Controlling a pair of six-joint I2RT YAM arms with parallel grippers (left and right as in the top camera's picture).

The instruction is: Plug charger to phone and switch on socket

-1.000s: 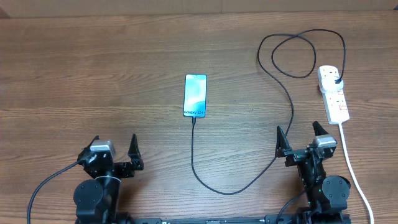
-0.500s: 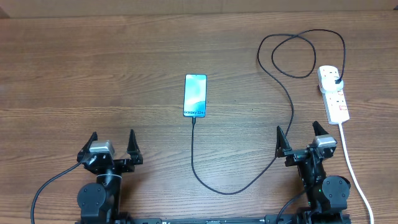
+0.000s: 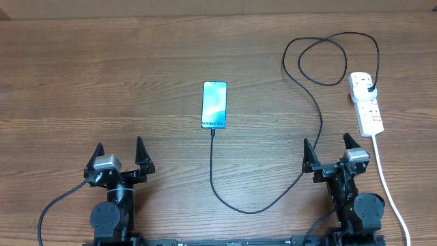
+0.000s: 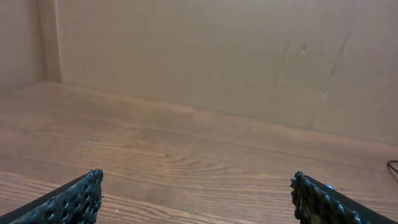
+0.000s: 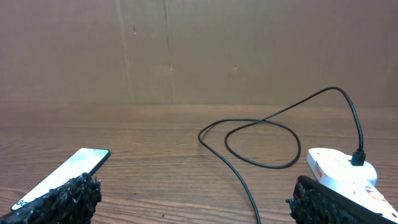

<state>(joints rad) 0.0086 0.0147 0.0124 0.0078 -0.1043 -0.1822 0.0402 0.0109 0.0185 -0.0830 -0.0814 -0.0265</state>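
Overhead, we see the slim blue-screened phone [image 3: 214, 104] flat on the brown wooden surface [image 3: 102, 68]. The thin black charger cable [image 3: 212, 160] touches its near end and loops right of the phone to the white oblong power strip [image 3: 366, 102].

Left wrist: our black left fingers [image 4: 74, 202] are spread, empty.

Right wrist: our black right fingers [image 5: 62, 199] are spread, empty.

Lighting: bright, even, diffuse, from above.
Shadows: faint, short, soft-edged.
Overhead view: sharp to every edge of the table [image 3: 82, 75]; phone [image 3: 214, 104] screen glows pale blue.
Wrist views: warmer, slightly soft; back wall [image 4: 217, 56] hazy, mild sheen on wood.
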